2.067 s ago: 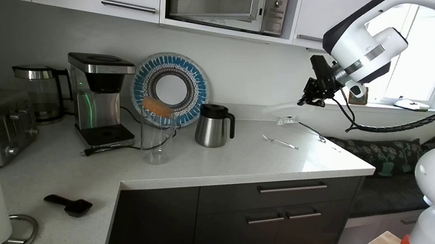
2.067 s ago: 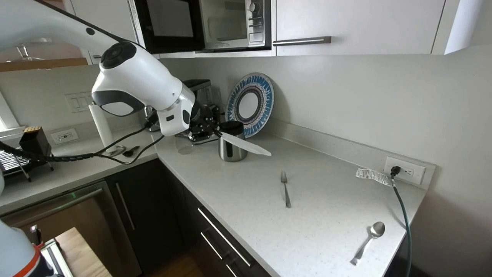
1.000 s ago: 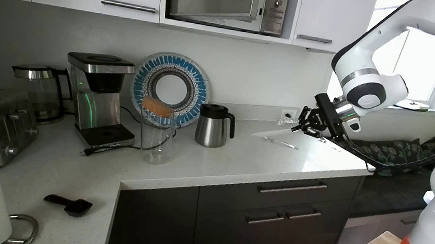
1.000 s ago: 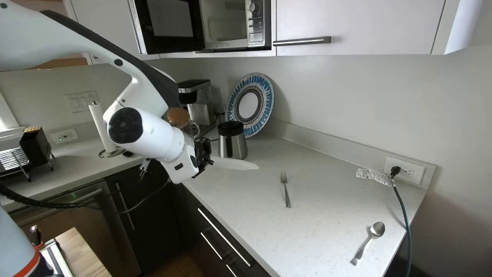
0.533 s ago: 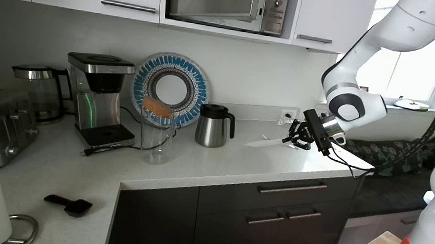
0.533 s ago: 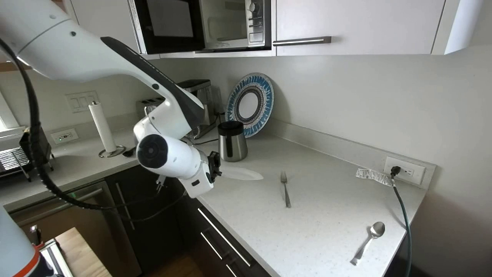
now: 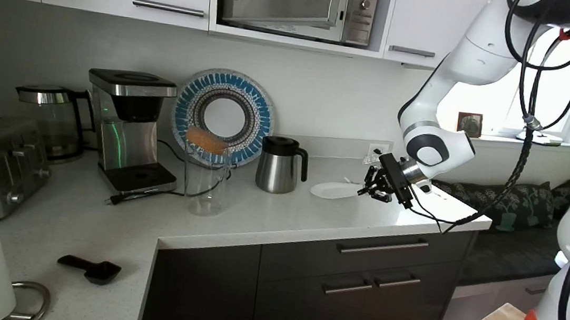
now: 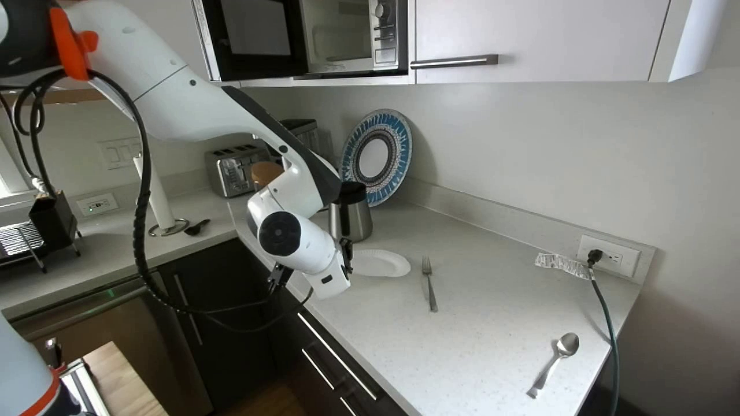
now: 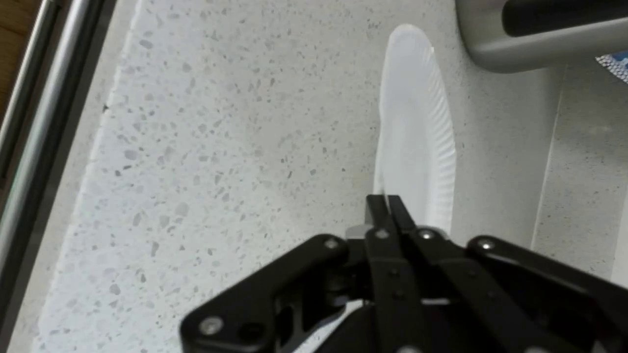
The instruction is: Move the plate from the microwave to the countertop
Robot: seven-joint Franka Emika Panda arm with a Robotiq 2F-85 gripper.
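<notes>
White, long countertop with a bend in it. Up above, an open silver microwave. Under that, a big blue-and-white plate, up on its edge, and close by, a steel jug. Low over the countertop, or maybe touching it, a small white plate, pinched by the edge between the almost-touching tips of the black gripper. Near the plate, a fork.
</notes>
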